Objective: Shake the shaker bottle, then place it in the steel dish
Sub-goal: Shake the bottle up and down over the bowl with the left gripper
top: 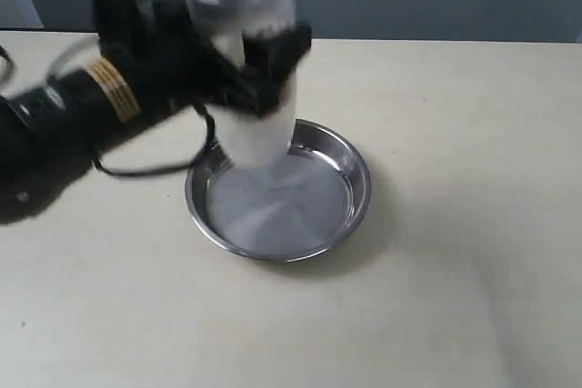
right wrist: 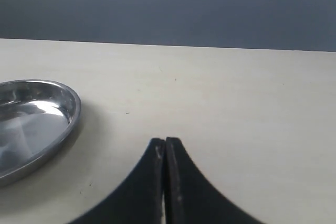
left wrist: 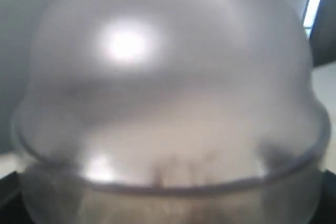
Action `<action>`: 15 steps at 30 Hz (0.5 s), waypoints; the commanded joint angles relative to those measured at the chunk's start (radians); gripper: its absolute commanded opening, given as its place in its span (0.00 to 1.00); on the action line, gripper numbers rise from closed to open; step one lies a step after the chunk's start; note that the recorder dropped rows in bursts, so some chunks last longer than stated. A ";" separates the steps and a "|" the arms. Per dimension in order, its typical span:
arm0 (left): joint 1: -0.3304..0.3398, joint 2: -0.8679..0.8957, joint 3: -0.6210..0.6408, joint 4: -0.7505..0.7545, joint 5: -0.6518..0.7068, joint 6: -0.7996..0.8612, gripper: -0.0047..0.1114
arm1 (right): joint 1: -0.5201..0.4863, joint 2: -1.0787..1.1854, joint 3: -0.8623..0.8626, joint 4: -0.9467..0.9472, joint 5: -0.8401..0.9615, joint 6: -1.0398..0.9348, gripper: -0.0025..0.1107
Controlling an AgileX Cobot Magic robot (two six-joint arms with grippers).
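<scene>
The clear shaker bottle (top: 253, 88) is held upright and motion-blurred over the far left part of the steel dish (top: 350, 202). My left gripper (top: 264, 65) is shut on its body, one black finger (top: 277, 47) across the front. Whether the bottle's base touches the dish I cannot tell. In the left wrist view the frosted dome of the shaker bottle (left wrist: 168, 93) fills the frame, with the black fingers showing in the lower corners. My right gripper (right wrist: 165, 142) is shut and empty, well above the table to the right of the steel dish (right wrist: 65, 124). It does not show in the exterior view.
A beige table (top: 455, 297) carries everything, with a dark grey wall behind it. The left arm (top: 82, 106), black with a yellow band, reaches in from the left edge, and a black cable (top: 155, 168) hangs beneath it.
</scene>
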 commanded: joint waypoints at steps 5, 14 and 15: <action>-0.012 -0.056 -0.003 0.031 0.053 0.014 0.04 | 0.004 -0.004 0.001 -0.001 -0.007 -0.001 0.02; -0.025 -0.031 0.041 0.009 -0.120 -0.004 0.04 | 0.004 -0.004 0.001 -0.001 -0.007 -0.001 0.02; -0.032 0.022 0.047 -0.059 -0.020 0.061 0.04 | 0.004 -0.004 0.001 -0.001 -0.007 -0.001 0.02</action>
